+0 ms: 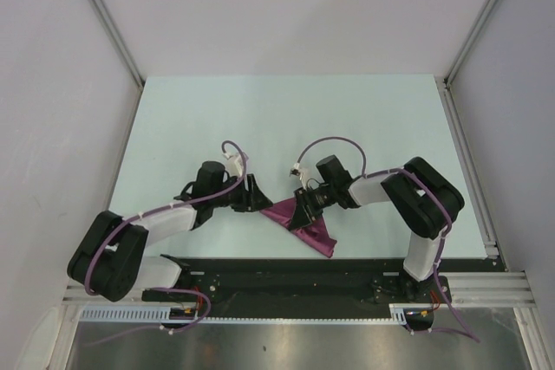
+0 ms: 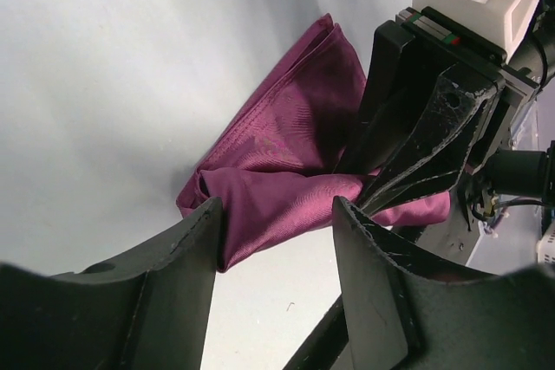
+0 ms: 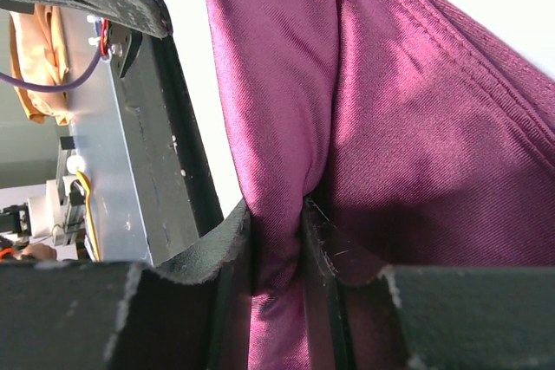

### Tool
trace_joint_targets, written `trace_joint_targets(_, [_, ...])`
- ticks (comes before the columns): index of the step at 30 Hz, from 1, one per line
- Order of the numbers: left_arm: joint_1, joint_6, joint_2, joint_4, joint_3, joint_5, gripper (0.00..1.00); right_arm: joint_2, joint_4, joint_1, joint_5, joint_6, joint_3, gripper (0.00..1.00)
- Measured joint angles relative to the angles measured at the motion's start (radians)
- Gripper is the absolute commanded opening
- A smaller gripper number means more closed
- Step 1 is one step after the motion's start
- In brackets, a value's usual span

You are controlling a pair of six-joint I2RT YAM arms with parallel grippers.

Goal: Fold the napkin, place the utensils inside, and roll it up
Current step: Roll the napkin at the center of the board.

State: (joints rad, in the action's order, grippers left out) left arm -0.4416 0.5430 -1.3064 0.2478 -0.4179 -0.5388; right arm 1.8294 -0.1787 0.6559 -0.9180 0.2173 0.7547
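Pinching the crumpled maroon napkin [image 1: 321,236] at lower centre, right gripper [image 3: 276,218] clamped; left gripper [image 2: 277,207] fingers apart, straddling its end. No utensil visible; rolling seemingly unfinished.

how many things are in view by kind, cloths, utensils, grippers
maroon napkin: 1
grippers: 2 (left gripper, right gripper)
metal utensils that show: 0
total: 3
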Motion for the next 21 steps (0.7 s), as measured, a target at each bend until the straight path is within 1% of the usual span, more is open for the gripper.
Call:
trace_joint_targets(5, [-0.005, 0.0, 0.008, 0.005, 0.005, 0.009, 0.54, 0.012, -0.015, -0.008, -0.021, 0.009, 0.0, 0.21])
trace_joint_targets(8, [-0.017, 0.005, 0.001, 0.02, 0.014, 0.009, 0.49, 0.021, -0.023, -0.014, -0.034, 0.015, -0.001, 0.21])
trace_joint_targets(11, [-0.028, 0.006, -0.013, 0.028, 0.023, 0.01, 0.35, 0.029, -0.032, -0.021, -0.05, 0.019, -0.001, 0.22])
trace_joint_targets(12, [-0.029, 0.007, -0.016, 0.029, 0.024, 0.013, 0.26, 0.031, -0.033, -0.023, -0.053, 0.019, -0.002, 0.23])
trace_joint_targets(14, [-0.029, 0.011, -0.025, 0.032, 0.025, 0.016, 0.19, 0.032, -0.036, -0.026, -0.058, 0.019, -0.004, 0.25])
trace_joint_targets(15, [-0.029, 0.008, -0.03, 0.035, 0.024, 0.017, 0.12, 0.032, -0.037, -0.026, -0.06, 0.019, -0.005, 0.28])
trace_joint_targets(17, [-0.03, 0.008, -0.043, 0.038, 0.024, 0.016, 0.05, 0.032, -0.036, -0.029, -0.061, 0.021, -0.005, 0.33])
trace_joint_targets(20, [-0.031, 0.006, -0.069, 0.031, 0.011, 0.017, 0.0, 0.032, -0.035, -0.031, -0.064, 0.03, -0.005, 0.45])
trace_joint_targets(21, [-0.032, 0.004, -0.082, 0.021, -0.001, 0.018, 0.0, 0.029, -0.032, -0.031, -0.068, 0.034, -0.004, 0.47])
